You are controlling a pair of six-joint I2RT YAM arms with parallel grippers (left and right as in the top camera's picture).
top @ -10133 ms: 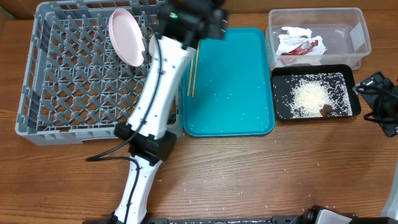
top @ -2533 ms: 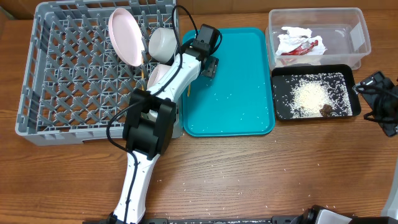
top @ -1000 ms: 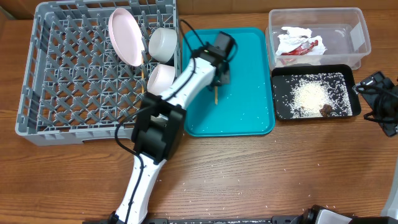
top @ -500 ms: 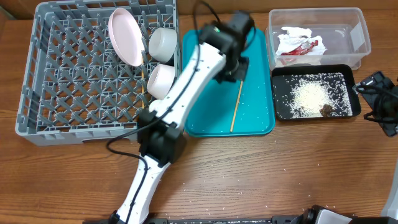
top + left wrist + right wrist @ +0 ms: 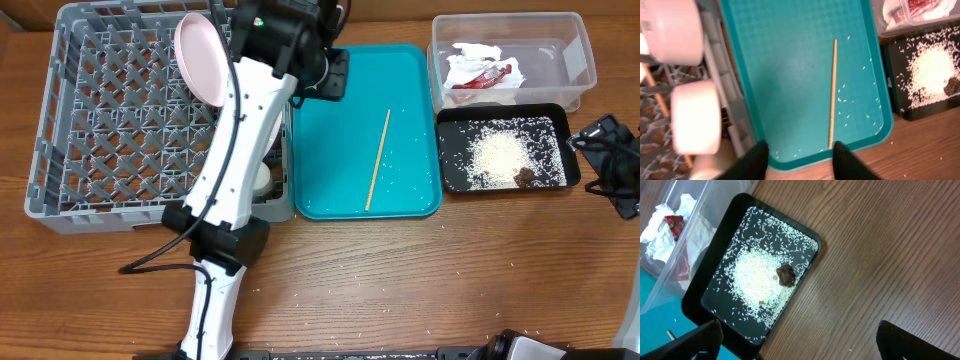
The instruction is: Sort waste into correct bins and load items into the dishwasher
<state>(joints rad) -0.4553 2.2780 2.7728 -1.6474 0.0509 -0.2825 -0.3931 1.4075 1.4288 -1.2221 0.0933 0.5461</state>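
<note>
One wooden chopstick [image 5: 377, 160] lies loose on the teal tray [image 5: 335, 150], also in the left wrist view as chopstick [image 5: 832, 95]. My left gripper [image 5: 333, 78] hangs open and empty over the tray's left part [image 5: 800, 162], above and apart from the chopstick. The grey dishwasher rack [image 5: 100, 120] holds the pink plate [image 5: 200, 55] on edge, two white bowls [image 5: 672, 30] [image 5: 695, 117] and another chopstick [image 5: 657, 97]. The clear tub [image 5: 570, 60] holds the red wrapper [image 5: 485, 78] and tissue. Rice and a brown scrap [image 5: 786, 275] fill the black tray [image 5: 450, 175]. My right gripper [image 5: 810, 342] is wide open over bare table.
Loose rice grains [image 5: 850, 100] dot the teal tray, and more lie on the wooden table [image 5: 340, 295] in front. My left arm [image 5: 240, 150] crosses the rack's right edge, hiding the bowls from above. The right arm [image 5: 610, 165] sits at the table's right edge.
The left gripper has let go of the chopstick, which now lies on the teal tray. The gripper has swung back left toward the rack. The right arm has not moved.
</note>
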